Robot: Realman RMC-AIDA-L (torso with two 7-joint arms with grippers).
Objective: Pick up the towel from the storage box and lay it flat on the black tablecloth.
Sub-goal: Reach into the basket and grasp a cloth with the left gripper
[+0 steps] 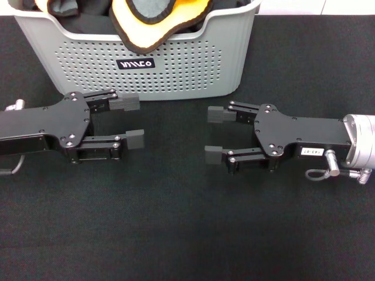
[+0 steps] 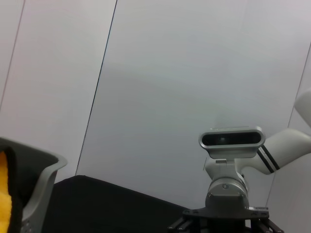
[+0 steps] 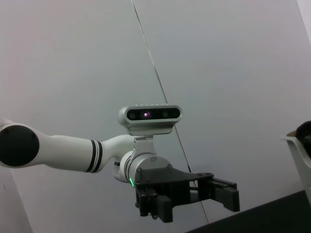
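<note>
A: The left tool point(image 1: 133, 122) has its jaws spread wide and empty, high over the black tablecloth point(image 1: 176, 234), facing the right tool point(image 1: 215, 136), which is parted and empty too. Neither touches anything.

B: And the towel point(image 1: 155, 20)?

A: Bunched in the storage box point(image 1: 176, 64) beyond both tools, orange fold draped over the front rim. I'd judge the reach not begun. One tool should rise above the rim, come down on that draped fold and pinch only towel, not the dark cloth point(image 1: 73, 12) beside it.

B: What do the wrist cameras add?

A: The left one catches the box rim point(image 2: 46, 167) with orange towel point(image 2: 4, 194) inside. The right one shows the left tool point(image 3: 228, 194) from the side, confirming open jaws.
</note>
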